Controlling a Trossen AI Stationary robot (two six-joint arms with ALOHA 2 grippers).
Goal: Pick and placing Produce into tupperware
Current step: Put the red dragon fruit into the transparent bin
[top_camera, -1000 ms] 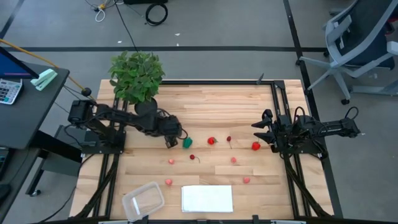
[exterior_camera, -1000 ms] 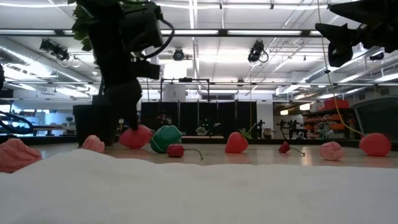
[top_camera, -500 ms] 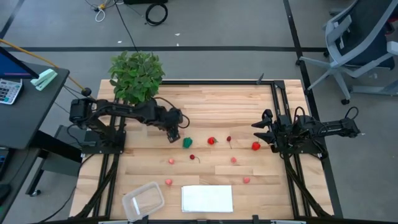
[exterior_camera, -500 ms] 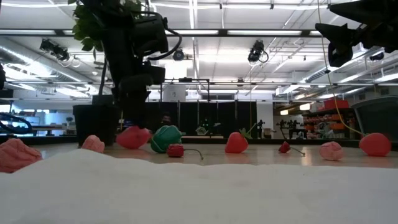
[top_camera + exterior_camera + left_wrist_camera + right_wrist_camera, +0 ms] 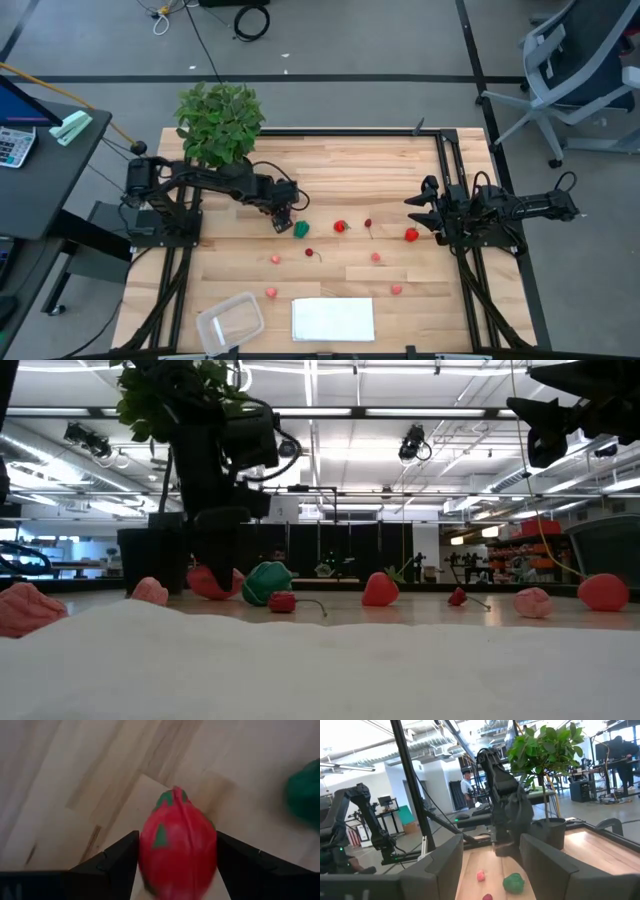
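The left gripper (image 5: pixel 282 217) sits low over the wooden table (image 5: pixel 330 160), its two dark fingers (image 5: pixel 107 862) pinching a plump red strawberry-shaped toy with green leaf marks (image 5: pixel 177 850); in the low view that red piece (image 5: pixel 210 581) shows under the arm, close to the tabletop. Just beside it, at its 4 o'clock in the high view, lies the small green round vegetable (image 5: pixel 301 230). The other tiny red and pink produce is strewn from the table's centre toward 3 o'clock and 6 o'clock, including a red strawberry (image 5: pixel 340 227) and a round red fruit (image 5: pixel 411 235). The small clear plastic rectangular tub (image 5: pixel 230 322) stands at 7 o'clock, with a flat white rectangular sheet (image 5: pixel 332 319) just beside it. A leafy green potted plant (image 5: pixel 221 122) stands at 10 o'clock. The right gripper (image 5: pixel 420 208) waits at 3 o'clock, fingers spread and holding nothing.
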